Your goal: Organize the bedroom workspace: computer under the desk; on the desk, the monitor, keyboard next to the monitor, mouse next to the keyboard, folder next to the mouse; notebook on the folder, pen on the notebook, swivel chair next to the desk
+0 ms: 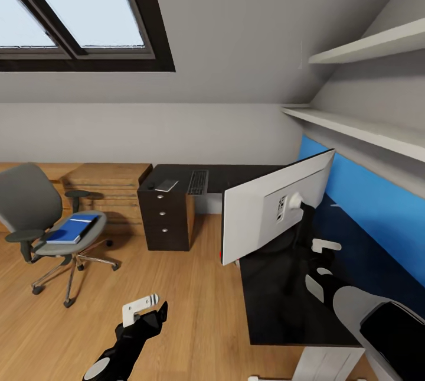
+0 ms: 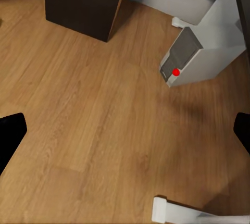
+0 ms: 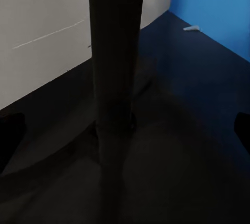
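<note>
The monitor [image 1: 268, 212] stands on the black desk [image 1: 277, 310], its white back toward me. My right gripper [image 1: 311, 234] is open just behind it, and its black stand [image 3: 114, 78] rises between the spread fingertips [image 3: 10, 135] without touching them. The pen [image 3: 191, 27] lies by the blue back panel. The keyboard [image 1: 198, 182], the notebook [image 1: 167, 185] and a small dark mouse [image 1: 151, 186] lie on the desk's far wing. The folder [image 1: 74, 228] rests on the swivel chair [image 1: 41, 209]. My left gripper [image 1: 154, 312] hangs open over the floor, facing the computer [image 2: 200, 52] under the desk.
A black three-drawer unit [image 1: 166, 221] holds up the desk's far wing, with a wooden dresser [image 1: 106, 192] beside it. White shelves [image 1: 366, 127] run along the right wall above the blue panel [image 1: 372, 209]. A white desk foot [image 2: 172, 211] sits on the plank floor near my left gripper.
</note>
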Available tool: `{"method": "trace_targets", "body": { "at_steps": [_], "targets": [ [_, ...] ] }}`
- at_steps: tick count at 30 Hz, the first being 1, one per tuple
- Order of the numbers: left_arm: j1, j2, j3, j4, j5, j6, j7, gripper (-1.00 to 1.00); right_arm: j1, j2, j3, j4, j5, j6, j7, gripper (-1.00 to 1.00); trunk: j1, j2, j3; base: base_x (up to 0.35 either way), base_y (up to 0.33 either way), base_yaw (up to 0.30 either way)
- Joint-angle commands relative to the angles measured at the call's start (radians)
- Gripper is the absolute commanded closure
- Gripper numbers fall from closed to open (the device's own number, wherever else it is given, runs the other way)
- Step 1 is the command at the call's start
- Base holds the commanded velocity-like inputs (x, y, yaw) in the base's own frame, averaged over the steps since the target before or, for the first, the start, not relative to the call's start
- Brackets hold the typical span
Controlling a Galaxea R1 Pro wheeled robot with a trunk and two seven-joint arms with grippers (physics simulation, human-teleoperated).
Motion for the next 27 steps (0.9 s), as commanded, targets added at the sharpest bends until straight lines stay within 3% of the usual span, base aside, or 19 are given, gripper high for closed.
{"method": "trace_targets", "body": {
  "at_steps": [1, 23, 27],
  "targets": [
    [-0.001, 0.001, -0.002, -0.001, 0.006, 0.002, 0.008, -1.0, -0.001, 0.0, 0.009, -0.001, -0.005, 0.0, -0.005, -1.0, 0.004, -0.008, -0.005, 0.0, 0.0, 0.0],
    [-0.001, 0.001, 0.002, -0.001, 0.007, 0.002, 0.008, -1.0, -0.001, -0.001, 0.011, -0.004, -0.002, -0.008, -0.003, -1.0, 0.088, -0.162, -0.074, 0.0, 0.0, 0.0],
    [0.0, -0.001, 0.003, 0.006, 0.03, 0.004, 0.009, -1.0, -0.001, -0.024, 0.02, -0.003, 0.003, -0.01, -0.001, -1.0, 0.088, -0.162, -0.074, 0.0, 0.0, 0.0]
  ]
}}
